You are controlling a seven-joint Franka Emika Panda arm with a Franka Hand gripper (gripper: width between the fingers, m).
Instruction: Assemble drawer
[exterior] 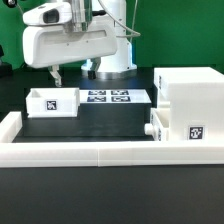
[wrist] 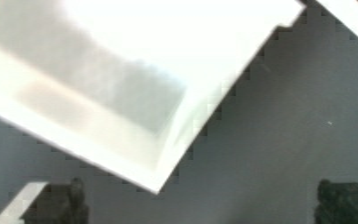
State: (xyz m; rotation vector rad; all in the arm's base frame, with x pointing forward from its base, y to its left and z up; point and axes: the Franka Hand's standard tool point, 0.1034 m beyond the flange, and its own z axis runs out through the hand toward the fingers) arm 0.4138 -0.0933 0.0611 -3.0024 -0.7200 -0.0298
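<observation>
The large white box [exterior: 188, 92] of the drawer stands at the exterior view's right. A knobbed tray [exterior: 176, 130] sits low at its front side, its knob pointing to the exterior view's left. A second small white tray [exterior: 52, 100] with a tag stands alone at the left. My gripper [exterior: 57, 77] hangs open close to that tray, holding nothing. In the wrist view the tray [wrist: 105, 80] shows as a blurred white corner, and the gripper [wrist: 202, 205] has its dark fingertips [wrist: 60, 200] spread wide, beyond the corner.
The marker board [exterior: 118, 97] lies flat on the black table between the left tray and the box. A low white wall [exterior: 80, 150] borders the table at the front and the left. The arm's base stands behind the marker board.
</observation>
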